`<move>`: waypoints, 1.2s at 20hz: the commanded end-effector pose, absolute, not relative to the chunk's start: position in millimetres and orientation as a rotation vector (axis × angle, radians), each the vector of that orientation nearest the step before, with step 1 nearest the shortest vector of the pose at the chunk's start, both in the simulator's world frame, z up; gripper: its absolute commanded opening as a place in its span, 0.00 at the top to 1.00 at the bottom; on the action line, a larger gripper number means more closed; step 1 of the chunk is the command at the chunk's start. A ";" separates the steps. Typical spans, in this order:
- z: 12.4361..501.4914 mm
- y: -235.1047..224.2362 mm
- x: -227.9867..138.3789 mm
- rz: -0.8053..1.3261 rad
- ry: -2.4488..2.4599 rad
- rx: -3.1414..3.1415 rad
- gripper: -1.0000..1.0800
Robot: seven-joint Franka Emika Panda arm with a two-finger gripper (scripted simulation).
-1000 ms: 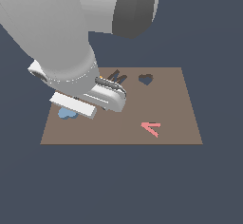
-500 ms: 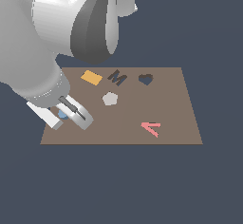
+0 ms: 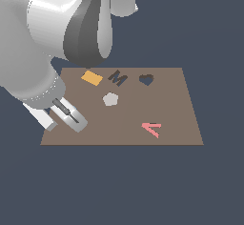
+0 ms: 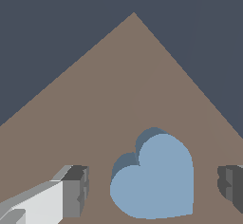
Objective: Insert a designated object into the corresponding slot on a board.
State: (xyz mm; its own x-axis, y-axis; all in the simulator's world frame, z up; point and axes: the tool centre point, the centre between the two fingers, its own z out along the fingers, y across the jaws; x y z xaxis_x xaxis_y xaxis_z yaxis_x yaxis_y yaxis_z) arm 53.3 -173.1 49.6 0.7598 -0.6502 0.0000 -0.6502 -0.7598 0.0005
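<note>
In the wrist view the light-blue heart [image 4: 154, 178] lies flat on the brown board [image 4: 133, 85], near one of its corners. My gripper [image 4: 153, 187] is open, with one finger [image 4: 71, 192] on each side of the heart and a gap to both. In the exterior view the gripper [image 3: 59, 117] is low over the board's near corner on the exterior view's left, and it hides the heart there. The dark heart-shaped slot [image 3: 146, 79] is at the far side of the board [image 3: 171, 105], well away from the gripper.
On the board lie an orange rectangle [image 3: 92, 78], a dark M-shaped recess [image 3: 117, 77], a grey pentagon [image 3: 110, 99] and a pink angled piece [image 3: 152, 128]. The arm's large grey body [image 3: 57, 38] looms over the board's far left part.
The gripper has moved from over the board's middle left toward the near left corner and lowered. The heart, seen beside it earlier, is now hidden in the exterior view.
</note>
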 end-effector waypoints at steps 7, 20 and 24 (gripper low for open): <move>31.5 -172.5 53.1 0.000 -1.087 2.947 0.04; 30.5 -172.1 53.2 0.000 -1.087 2.948 1.00; 33.0 -178.8 53.1 0.006 -1.084 2.942 1.00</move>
